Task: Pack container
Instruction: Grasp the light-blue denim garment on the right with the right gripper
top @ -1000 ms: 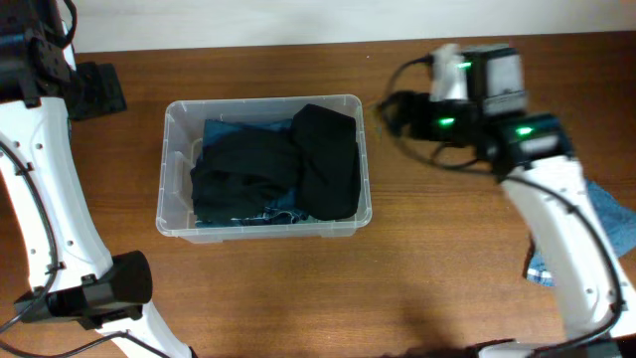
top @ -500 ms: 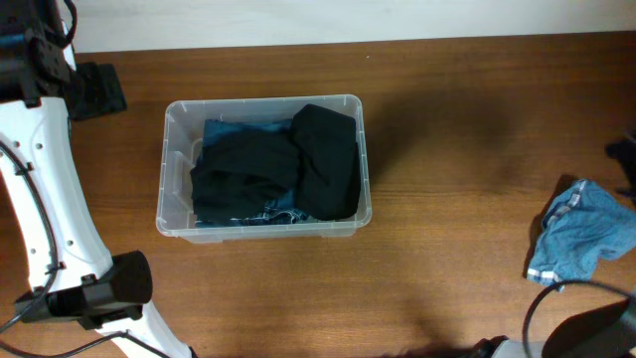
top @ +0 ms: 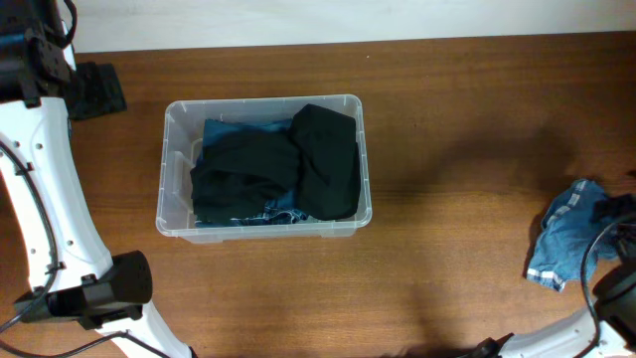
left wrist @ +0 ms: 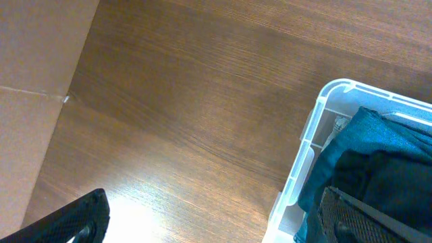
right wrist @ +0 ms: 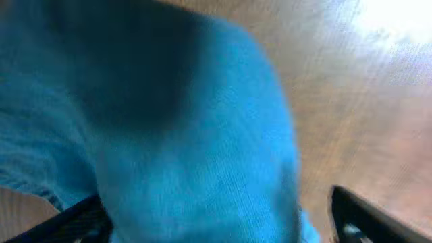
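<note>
The container (top: 169,159) is a clear plastic bin left of the table's middle, holding two black garments (top: 298,164) over a blue one. Its corner shows in the left wrist view (left wrist: 317,128). My left gripper (left wrist: 216,226) is open and empty, over bare table just left of the container; in the overhead view it is at the far left (top: 97,89). A blue garment (top: 568,237) lies crumpled at the right edge. In the right wrist view it (right wrist: 189,135) fills most of the frame, and my right gripper (right wrist: 216,226) is open with a finger on each side of it.
The wooden table (top: 447,149) runs to a pale wall at the back. The left arm's white link and black base (top: 109,283) stand at the front left. The right arm's black parts and cable (top: 618,283) are at the front right corner.
The right arm has swung from beside the container's far right corner out to the right edge and come down over the blue garment. Left arm and container unchanged.
</note>
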